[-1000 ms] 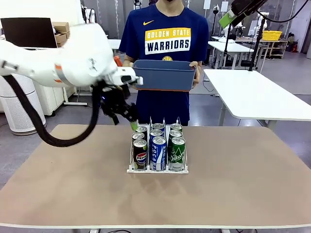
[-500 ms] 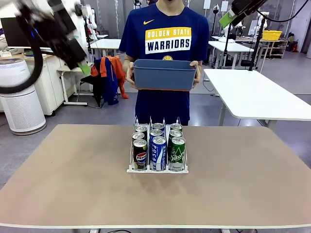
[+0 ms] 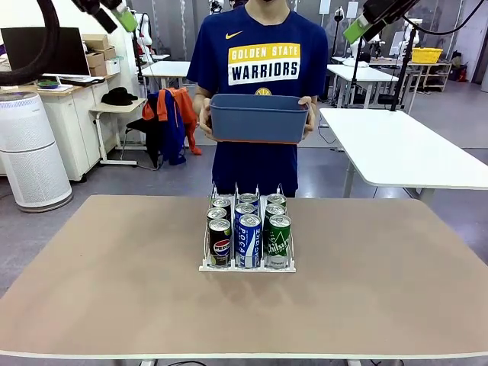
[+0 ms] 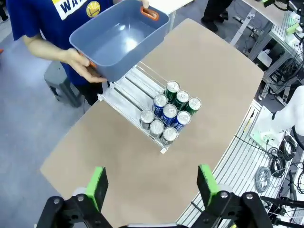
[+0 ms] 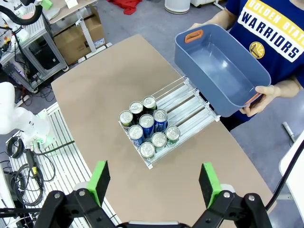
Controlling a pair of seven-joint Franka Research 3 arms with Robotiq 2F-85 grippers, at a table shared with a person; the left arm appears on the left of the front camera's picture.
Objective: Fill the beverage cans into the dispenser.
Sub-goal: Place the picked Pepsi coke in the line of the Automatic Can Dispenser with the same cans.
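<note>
Holding both our grippers high above the table, empty: left gripper point(image 4: 151, 183) and right gripper point(image 5: 154, 183) have jaws spread wide. Below, nine beverage cans point(image 3: 249, 227) pack the front of the white dispenser point(image 5: 190, 111) mid-table point(image 3: 107, 290). Person at far edge holds an empty blue-grey bin point(image 3: 259, 116) with both hands.

A grey floor point(image 3: 137, 179) runs behind the tan table point(image 3: 114, 290). At left stand a white air purifier point(image 3: 30, 149), a dark monitor point(image 3: 55, 49) and a chair draped with clothes point(image 3: 169, 122). White tables point(image 3: 396, 145) stand at right.
</note>
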